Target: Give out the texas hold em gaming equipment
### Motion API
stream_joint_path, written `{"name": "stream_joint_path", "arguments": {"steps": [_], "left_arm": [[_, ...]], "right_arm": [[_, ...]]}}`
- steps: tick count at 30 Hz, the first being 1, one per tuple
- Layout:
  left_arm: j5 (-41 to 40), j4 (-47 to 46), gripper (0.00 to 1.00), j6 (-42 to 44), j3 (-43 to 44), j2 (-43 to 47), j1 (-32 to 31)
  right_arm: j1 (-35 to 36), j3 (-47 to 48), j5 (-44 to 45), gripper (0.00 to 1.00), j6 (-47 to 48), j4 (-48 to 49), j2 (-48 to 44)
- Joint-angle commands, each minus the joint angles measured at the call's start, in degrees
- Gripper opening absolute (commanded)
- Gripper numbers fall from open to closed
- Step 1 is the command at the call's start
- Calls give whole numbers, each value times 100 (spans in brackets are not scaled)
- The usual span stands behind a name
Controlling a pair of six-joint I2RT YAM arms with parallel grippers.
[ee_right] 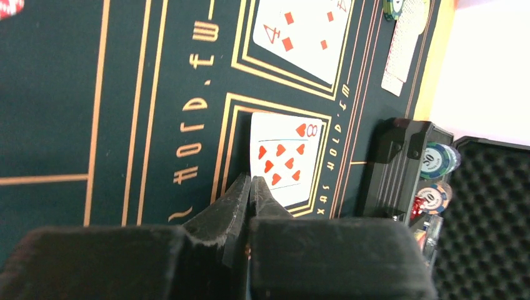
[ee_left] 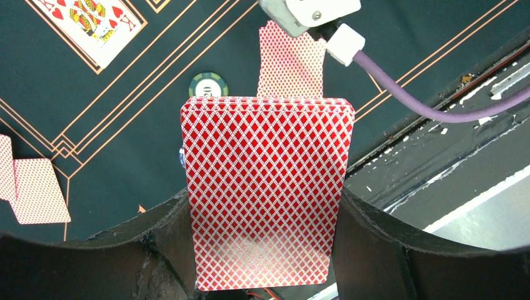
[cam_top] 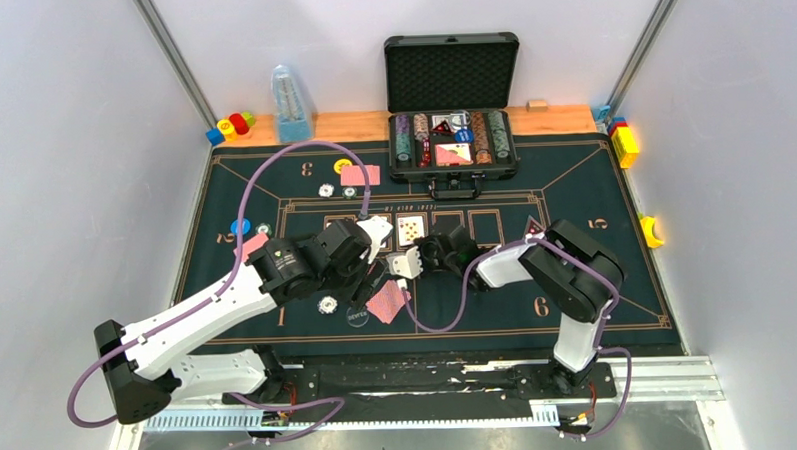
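Deck (ee_left: 265, 194) fills the left wrist view, red backs up, clamped edge to edge by the left gripper (ee_left: 264, 209). Beyond it, two overlapping face-down cards (ee_left: 292, 65) at 12 o'clock, one chip (ee_left: 208, 84) at 11, a king (ee_left: 87, 22) face up at 10, and a face-down pair (ee_left: 31, 187) at 9.

Over to the right wrist: the right gripper (ee_right: 250, 190) is pinched tight with a corner of the eight (ee_right: 284, 159) between its fingertips. The four (ee_right: 306, 34) lies beyond at 12, the case (ee_right: 406, 162) at 3.

From the top, the count:
- **Chips:** four chips (cam_top: 325, 190) on the felt.
- **Discs:** three, with yellow (cam_top: 342, 167) at 11, blue (cam_top: 240, 228) at 9 and dealer (cam_top: 357, 314) at 6.
- **Face-down hands:** three seats, plus a red sliver (cam_top: 533, 225) at 3 that I can't call.
- **Face up:** king, four and eight, so three.

My read is that the next card goes in the row of outlines (cam_top: 485, 227), just right of the eight. The left should hold the deck level and steady. The right should open, take only the top card by a corner, slide it clear and lay it square inside the lines.
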State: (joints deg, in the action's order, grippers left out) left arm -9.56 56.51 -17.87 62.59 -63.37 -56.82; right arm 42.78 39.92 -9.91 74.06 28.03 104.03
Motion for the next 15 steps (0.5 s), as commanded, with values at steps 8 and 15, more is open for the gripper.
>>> {"name": "stream_joint_path", "arguments": {"steps": [8, 15], "left_arm": [[-111, -35, 0, -75, 156, 16, 5], [-204, -17, 0, -93, 165, 71, 11]], "right_arm": [[139, 599, 323, 0, -1238, -602, 426], [153, 519, 293, 0, -1101, -996, 343]]}}
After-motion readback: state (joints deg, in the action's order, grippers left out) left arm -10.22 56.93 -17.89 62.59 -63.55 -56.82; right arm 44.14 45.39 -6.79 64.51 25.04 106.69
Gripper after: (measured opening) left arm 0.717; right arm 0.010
